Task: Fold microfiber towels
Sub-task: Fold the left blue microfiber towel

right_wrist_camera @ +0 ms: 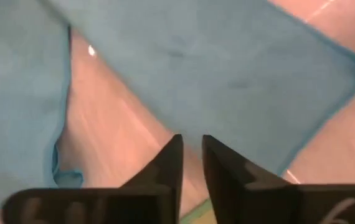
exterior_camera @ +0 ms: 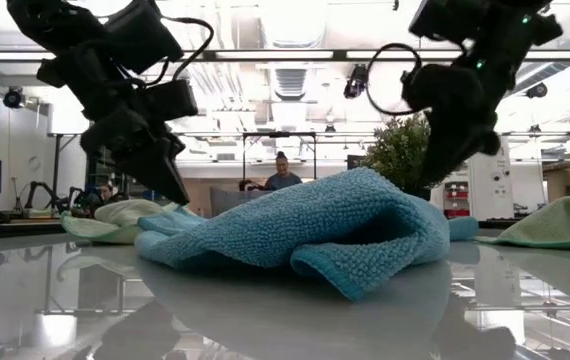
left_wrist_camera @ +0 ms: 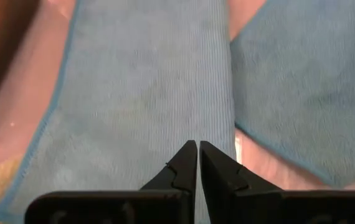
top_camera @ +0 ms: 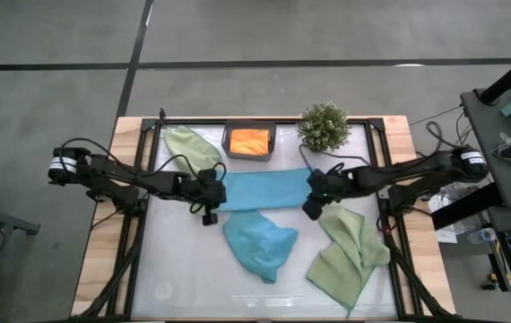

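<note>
A teal-blue towel (top_camera: 264, 190), folded into a long strip, lies flat across the middle of the table. My left gripper (top_camera: 211, 208) hangs shut over its left end (left_wrist_camera: 146, 93), fingertips (left_wrist_camera: 198, 144) together with nothing between them. My right gripper (top_camera: 312, 206) hovers off its right end (right_wrist_camera: 227, 68), fingers a little apart (right_wrist_camera: 191, 138) and empty. A second teal towel (top_camera: 257, 247) lies crumpled nearer the front edge and fills the low view (exterior_camera: 305, 235). One sage green towel (top_camera: 350, 254) lies loosely folded at the front right. Another (top_camera: 191, 144) lies at the far left.
An orange towel (top_camera: 249, 141) sits in a small dark tray (top_camera: 229, 148) at the far edge, with a potted plant (top_camera: 324, 126) to its right. Black frame rails (top_camera: 148, 179) run along the table's sides. Bare tabletop lies at the front left (top_camera: 175, 269).
</note>
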Tool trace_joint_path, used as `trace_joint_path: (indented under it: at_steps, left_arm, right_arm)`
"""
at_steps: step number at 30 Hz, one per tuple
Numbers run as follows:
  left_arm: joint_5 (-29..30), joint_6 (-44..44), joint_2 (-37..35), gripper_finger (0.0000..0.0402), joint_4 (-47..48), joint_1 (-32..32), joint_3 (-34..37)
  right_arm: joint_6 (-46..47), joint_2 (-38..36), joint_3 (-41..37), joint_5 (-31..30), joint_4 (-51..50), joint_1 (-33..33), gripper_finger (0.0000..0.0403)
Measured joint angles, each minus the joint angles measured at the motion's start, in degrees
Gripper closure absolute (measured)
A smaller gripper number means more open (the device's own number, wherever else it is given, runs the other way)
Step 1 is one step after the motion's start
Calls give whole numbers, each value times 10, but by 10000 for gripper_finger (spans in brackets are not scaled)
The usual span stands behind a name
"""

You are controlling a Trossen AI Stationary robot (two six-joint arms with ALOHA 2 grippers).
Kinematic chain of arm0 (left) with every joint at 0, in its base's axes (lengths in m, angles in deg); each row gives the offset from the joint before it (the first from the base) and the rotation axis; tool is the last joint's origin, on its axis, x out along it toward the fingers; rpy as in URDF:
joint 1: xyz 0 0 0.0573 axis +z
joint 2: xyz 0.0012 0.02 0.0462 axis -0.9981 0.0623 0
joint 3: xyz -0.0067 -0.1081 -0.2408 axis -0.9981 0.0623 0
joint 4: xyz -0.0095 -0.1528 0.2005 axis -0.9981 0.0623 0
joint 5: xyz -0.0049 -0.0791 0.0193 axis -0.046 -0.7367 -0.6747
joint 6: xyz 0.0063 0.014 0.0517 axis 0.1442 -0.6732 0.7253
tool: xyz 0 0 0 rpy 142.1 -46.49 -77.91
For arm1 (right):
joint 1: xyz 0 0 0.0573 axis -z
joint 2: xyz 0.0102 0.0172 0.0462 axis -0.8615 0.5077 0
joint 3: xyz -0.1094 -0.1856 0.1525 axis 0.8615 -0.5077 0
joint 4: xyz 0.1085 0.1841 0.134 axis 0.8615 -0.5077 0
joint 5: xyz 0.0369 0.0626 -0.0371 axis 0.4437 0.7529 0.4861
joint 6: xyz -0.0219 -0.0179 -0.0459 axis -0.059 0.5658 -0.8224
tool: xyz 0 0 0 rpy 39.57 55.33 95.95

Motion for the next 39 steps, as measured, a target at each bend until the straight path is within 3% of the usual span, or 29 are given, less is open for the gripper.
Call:
trace_joint_path:
  at_steps: [6,13,20,25,39]
  left_arm:
    - [3,-3,23,396,-50,0,5]
    - [6,-3,47,396,-65,0,6]
    - [26,0,48,396,-65,0,6]
    - [29,-1,48,396,-65,0,6]
    - [51,-2,48,396,-66,0,6]
  right_arm:
    - [51,-41,-27,-27,-6,30,268]
    - [113,-40,-90,-29,5,80,170]
    - [115,-41,-153,-18,107,137,102]
    - [109,-41,-180,-9,164,151,84]
    - [110,-41,-197,-7,207,139,90]
